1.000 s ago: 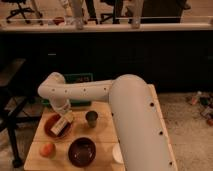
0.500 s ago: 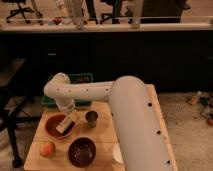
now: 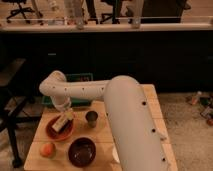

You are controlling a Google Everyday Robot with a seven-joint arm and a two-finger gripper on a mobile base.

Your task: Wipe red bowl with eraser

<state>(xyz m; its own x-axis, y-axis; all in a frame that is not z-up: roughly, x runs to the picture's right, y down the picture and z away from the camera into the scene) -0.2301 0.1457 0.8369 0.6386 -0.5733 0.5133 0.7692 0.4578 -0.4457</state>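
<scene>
Worktop of light wood carries all the things, and its left edge is close to the red bowl, which sits on the left part, not far from that left edge. Free room is small on that side; to the right of the bowl stands a small grey metal cup, just beside it but apart, and in front of it lies a dark brown-maroon bowl. An orange fruit rests near the front left corner. A green crate stands behind, at the back edge, and the thick white arm covers much of the right half of the worktop. The claw is over the red bowl, at its back right part, and it holds the eraser pressed down into the bowl. Compared with half a second ago, the claw and the eraser have shifted a little to the right and toward the back rim inside the bowl. The long axis of the eraser runs diagonally, from the near left to the far right, with the cream face turned up.
</scene>
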